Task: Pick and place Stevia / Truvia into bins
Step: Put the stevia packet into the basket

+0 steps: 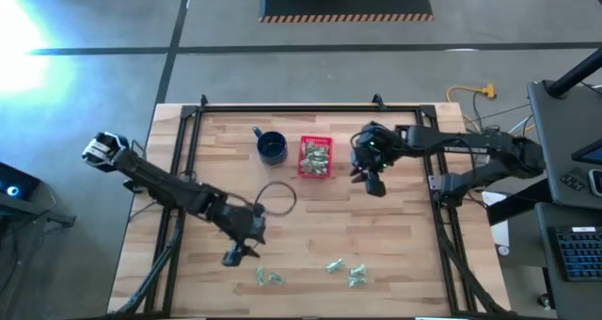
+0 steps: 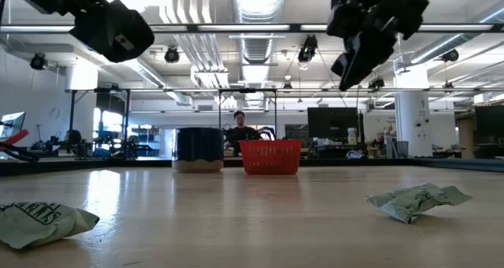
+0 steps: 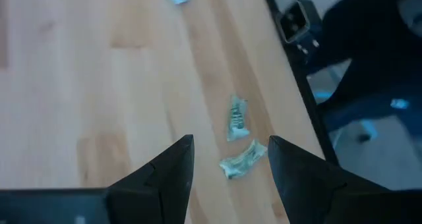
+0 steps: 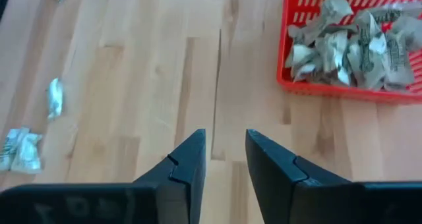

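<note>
Left arm lining up on the leftovers, right arm moving by the basket

Left gripper (image 1: 246, 248) hangs jaws apart, with loose sachets (image 1: 270, 278) at its 5 o'clock on the worktop (image 1: 404, 235), probably ready to drop on one. The red basket (image 1: 315, 157) is already heaped with sachets; right gripper (image 1: 373, 181) is at its 4 o'clock, jaws partly apart, empty.

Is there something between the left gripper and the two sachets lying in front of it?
Nothing visible. The left gripper is open above bare wood, and the two sachets lie just ahead of its fingertips with nothing between.
</note>
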Controlling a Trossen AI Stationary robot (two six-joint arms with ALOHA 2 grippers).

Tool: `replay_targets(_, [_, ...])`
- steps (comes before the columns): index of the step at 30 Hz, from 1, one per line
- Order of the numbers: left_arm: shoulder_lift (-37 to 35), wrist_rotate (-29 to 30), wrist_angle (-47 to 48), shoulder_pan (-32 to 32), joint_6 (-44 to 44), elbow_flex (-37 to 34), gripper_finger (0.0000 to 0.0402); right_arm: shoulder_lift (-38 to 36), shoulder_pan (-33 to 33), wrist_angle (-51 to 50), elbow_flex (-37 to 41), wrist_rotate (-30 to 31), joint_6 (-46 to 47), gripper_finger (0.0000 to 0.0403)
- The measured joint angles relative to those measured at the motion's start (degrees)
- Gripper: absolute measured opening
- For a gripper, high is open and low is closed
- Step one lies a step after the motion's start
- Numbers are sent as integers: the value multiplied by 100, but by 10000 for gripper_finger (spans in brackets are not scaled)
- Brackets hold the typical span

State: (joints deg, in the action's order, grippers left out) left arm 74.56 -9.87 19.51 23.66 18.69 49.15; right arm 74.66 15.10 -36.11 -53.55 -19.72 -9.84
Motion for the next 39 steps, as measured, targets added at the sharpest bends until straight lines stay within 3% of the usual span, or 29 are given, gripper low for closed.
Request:
replay_targets(9, [849,-50,-877,317,-1104,13,178,-851,-25,150,768,16,555,82])
replay_targets(19, [1646,-254,-838,566,-1783,31,178,-1386,-64,166,1159,19,1193,70])
replay_targets(27, [1925,-206,-862,675,-2384,20,178,-1541,-62,162,1245,19,1444,70])
replay_targets(39, [2295,83,-900,863,-2549,15,178,-1537,-71,166,1256,25,1527,72])
